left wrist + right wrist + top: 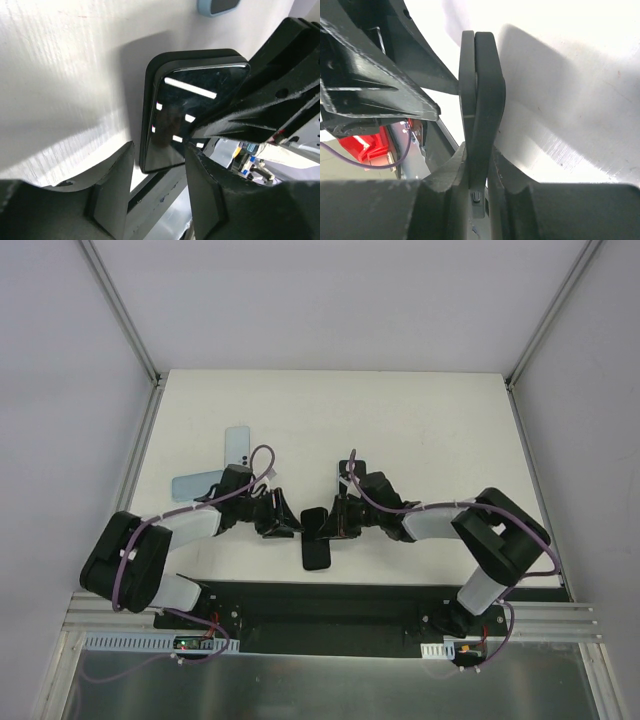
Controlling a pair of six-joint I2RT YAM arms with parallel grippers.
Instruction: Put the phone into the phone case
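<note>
The right gripper [479, 165] pinches the black phone case [150, 90] holding the phone [195, 105]. The left gripper [160, 185] stands spread beside it

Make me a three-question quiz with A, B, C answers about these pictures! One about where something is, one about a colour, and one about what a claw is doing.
1. Where do the two light blue things lie?
A. beside the left arm
B. beside the right arm
C. inside a gripper

2. What colour is the phone case?
A. red
B. black
C. yellow

3. How are the fingers of the left gripper?
A. shut on a blue thing
B. open
C. out of sight

Answers:
1 A: in the top view both lie close by that arm, far from the other one.
2 B: a black rim frames the dark phone.
3 B: in the left wrist view the fingers stand apart, with a gap beside the phone's end.
</note>
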